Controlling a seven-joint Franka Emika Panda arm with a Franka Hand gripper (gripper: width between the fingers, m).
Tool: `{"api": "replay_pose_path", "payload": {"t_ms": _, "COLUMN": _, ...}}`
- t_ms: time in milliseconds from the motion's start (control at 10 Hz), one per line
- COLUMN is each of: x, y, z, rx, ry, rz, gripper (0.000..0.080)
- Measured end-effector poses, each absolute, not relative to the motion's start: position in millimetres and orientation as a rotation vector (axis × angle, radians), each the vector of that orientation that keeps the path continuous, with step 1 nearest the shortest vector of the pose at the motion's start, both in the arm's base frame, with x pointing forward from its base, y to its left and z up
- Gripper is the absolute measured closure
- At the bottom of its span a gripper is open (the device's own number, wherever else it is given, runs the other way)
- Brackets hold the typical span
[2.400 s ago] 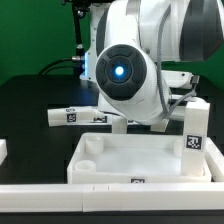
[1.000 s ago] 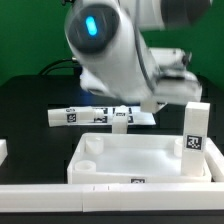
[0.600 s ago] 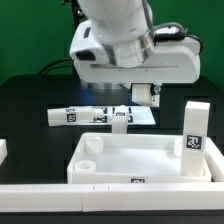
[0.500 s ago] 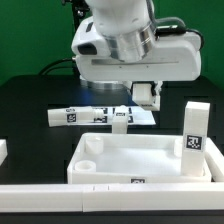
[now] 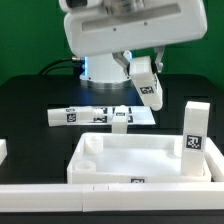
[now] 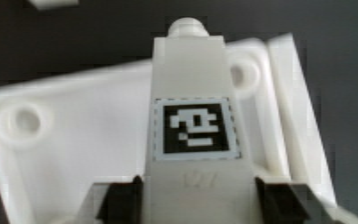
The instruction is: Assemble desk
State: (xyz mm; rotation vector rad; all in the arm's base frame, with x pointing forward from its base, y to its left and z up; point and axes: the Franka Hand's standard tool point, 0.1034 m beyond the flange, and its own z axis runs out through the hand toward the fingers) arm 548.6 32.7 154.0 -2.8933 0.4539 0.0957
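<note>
Grip: jaws partly apart, clamped on tagged leg (image 6: 197,105), tilted above desk top (image 5: 150,160).

Wrist view blurred, pincer (image 6: 197,200) cut off at the edge, desk top (image 6: 69,150) partly behind held leg (image 6: 197,100)

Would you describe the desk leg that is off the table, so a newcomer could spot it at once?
Find the white desk top in the foreground, then look above its far edge, below the robot arm. A white leg hangs there tilted, clamped between the fingers. Unlike the upright leg at the exterior view's right and the legs lying behind the top, it is in the air.
</note>
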Motion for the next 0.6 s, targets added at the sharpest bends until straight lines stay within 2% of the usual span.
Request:
{"api": "replay_pose_path", "payload": {"t_ms": 300, "x": 561.3, "y": 18.7, "z": 154.5, "rx": -2.943, "ry": 0.420, "rz": -0.206, "gripper": 0.0514}}
{"api": "replay_pose_path", "payload": {"t_ms": 400, "x": 568.6, "y": 6.5, "z": 161.2, "rx": -2.960, "ry": 0.360, "rz": -0.282, "gripper": 0.0514}}
{"api": "replay_pose_path", "payload": {"t_ms": 600, "x": 583.7, "y": -27.9, "z": 181.9, "rx": -3.025, "ry": 0.206, "rz": -0.678, "gripper": 0.0514}}
